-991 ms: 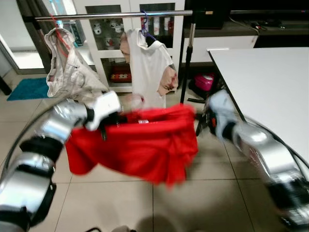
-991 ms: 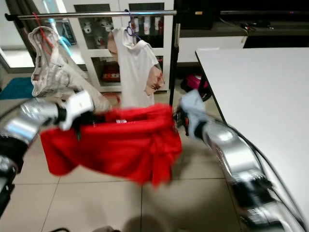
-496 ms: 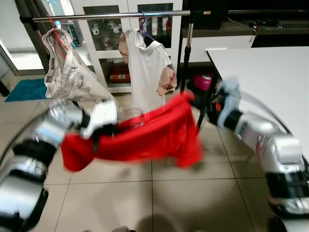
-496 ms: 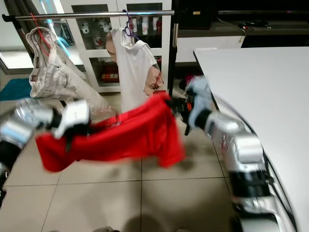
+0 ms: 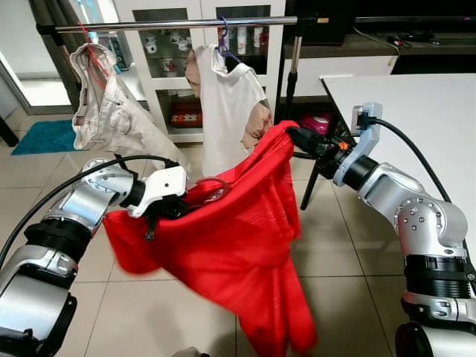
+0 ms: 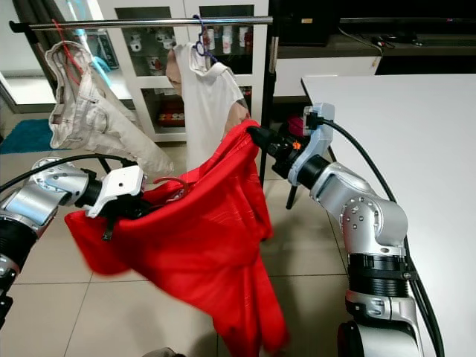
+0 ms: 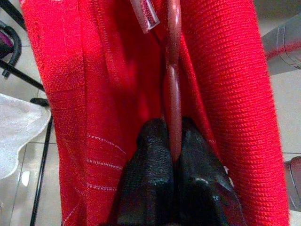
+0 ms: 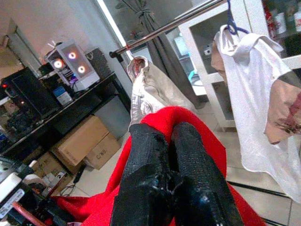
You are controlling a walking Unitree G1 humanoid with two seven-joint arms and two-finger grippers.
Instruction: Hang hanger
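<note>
A red shirt hangs spread between the two grippers in front of a clothes rail. The left gripper is pressed shut on the red hanger; in the left wrist view its two black fingers pinch the thin hanger stem, with red fabric on both sides of it. In the head views the hanger's hook curves up just beside the left gripper's white housing, at the shirt's upper edge and well below the rail.

The right gripper holds the shirt's other top corner higher up, near the rail's dark upright post. In the right wrist view its fingers lie closed against each other with red cloth bunched under and around the tips, so it grips the shirt.

From that raised corner the shirt slopes down to the left gripper, and its long lower part drops toward the tiled floor.

On the rail hang a pale crumpled garment toward the left and a white shirt on a purple hanger near the middle. A white table stands on the right, beside the right arm
</note>
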